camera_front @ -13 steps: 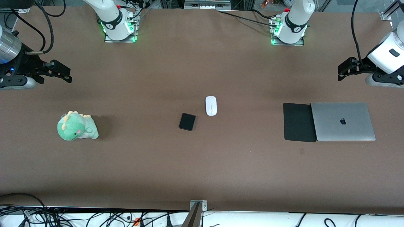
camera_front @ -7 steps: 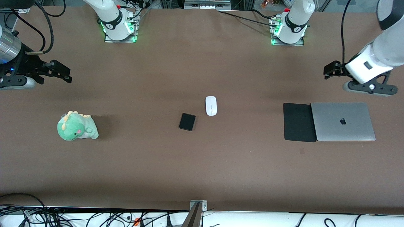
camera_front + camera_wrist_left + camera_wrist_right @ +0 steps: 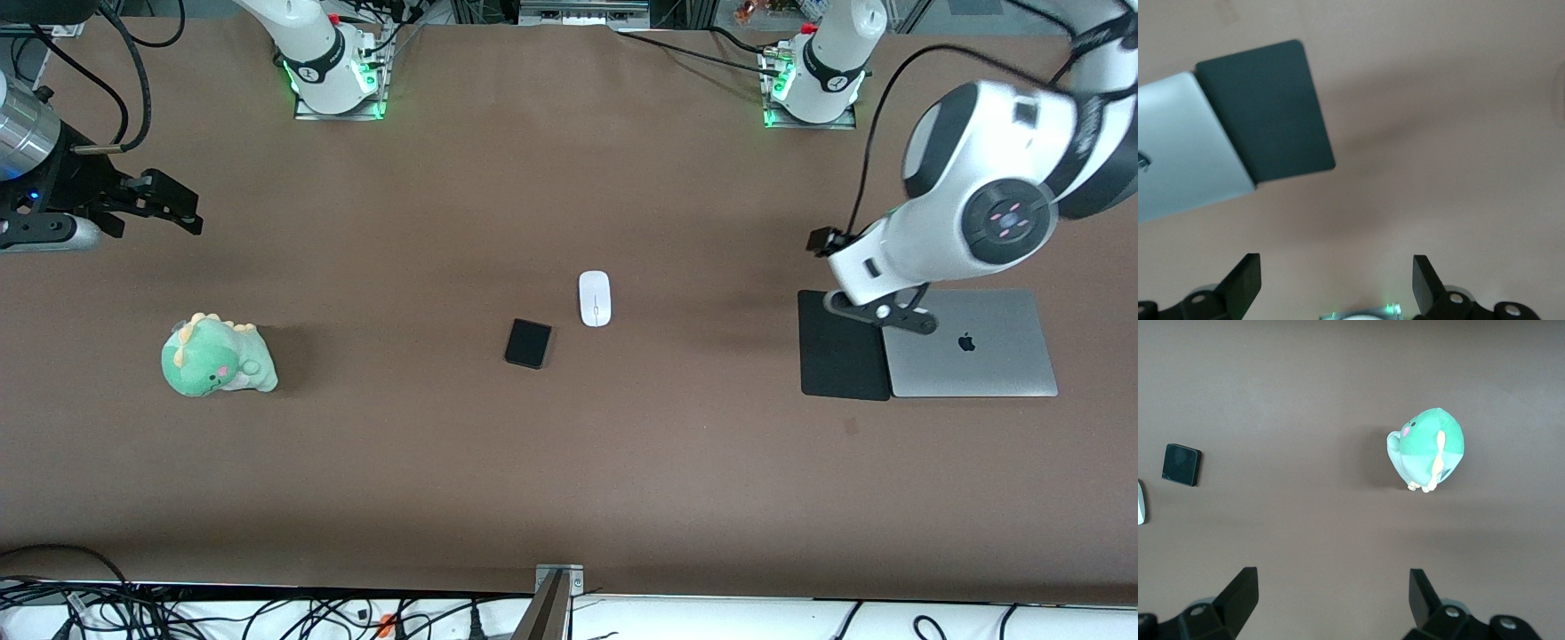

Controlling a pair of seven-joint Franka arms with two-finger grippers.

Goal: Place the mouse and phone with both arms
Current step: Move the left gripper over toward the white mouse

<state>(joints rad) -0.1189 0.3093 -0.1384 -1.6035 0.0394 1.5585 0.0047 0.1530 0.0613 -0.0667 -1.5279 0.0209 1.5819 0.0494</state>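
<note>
Here, item by item, on a matte brown surface [image 3: 569, 462], smooth and plain.

Mouse [image 3: 595, 298]: white oval, glossy top, thin centre line; lies flat near the middle of the surface. Only its edge shows in the right wrist view.

Phone [image 3: 528, 343]: flat black slab with rounded corners, slightly tilted; lies just beside the mouse, a little nearer the front camera and toward the right arm's end. The two are apart, not touching.

Mat [image 3: 843, 345]: thin black rectangle, rounded corners, flat, toward the left arm's end of the surface.

Laptop [image 3: 973, 356]: closed, grey metal lid with a dark logo; one edge lies over the edge of the mat.

Plush dinosaur [image 3: 217, 357]: soft, green, rounded, with pale spikes and a pink cheek; sits toward the right arm's end, well apart from the phone.

Left gripper [image 3: 1337, 283]: fingers spread wide, holding nothing; it hangs over bare surface just beside the mat. Since a second ago the left arm has swung in from the surface's end toward the middle, and its wrist now covers a corner of the laptop.

Right gripper [image 3: 173, 206]: fingers spread wide, empty; it waits over the right arm's end of the surface, unchanged from the earlier frames. Mouse, phone, mat, laptop and plush have not shifted.
</note>
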